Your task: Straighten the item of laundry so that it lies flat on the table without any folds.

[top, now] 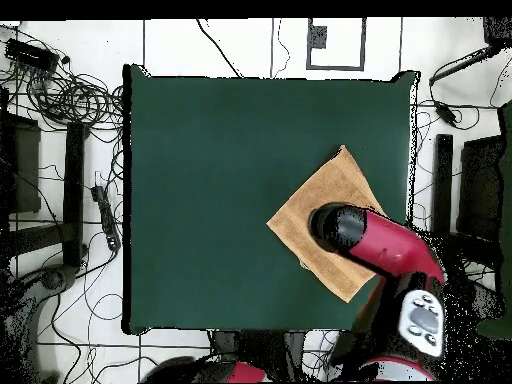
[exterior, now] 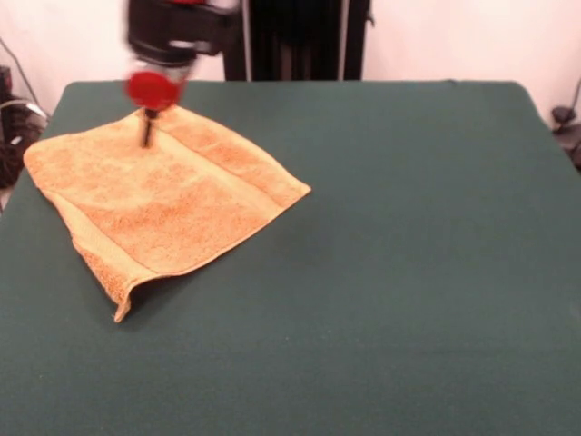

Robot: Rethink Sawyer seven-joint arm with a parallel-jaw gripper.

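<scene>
The item of laundry, an orange-tan towel [exterior: 172, 204], lies on the left part of the green table [exterior: 408, 236], turned diamond-wise. Its near left edge is doubled under, and the near corner stands slightly off the felt. A woven band runs across its right part. My gripper [exterior: 145, 138] comes down under a red disc onto the towel's far corner, its dark fingers together as one thin stem touching the cloth. From overhead, the towel [top: 318, 200] sits near the right side of the table [top: 220, 170], with my red arm [top: 385, 245] covering part of it and hiding the gripper.
Green felt stretches wide to the right and front of the towel in the front view. Cables [top: 60, 95] and dark equipment lie on the floor around the table. A black column [exterior: 295, 41] stands behind the table's far edge.
</scene>
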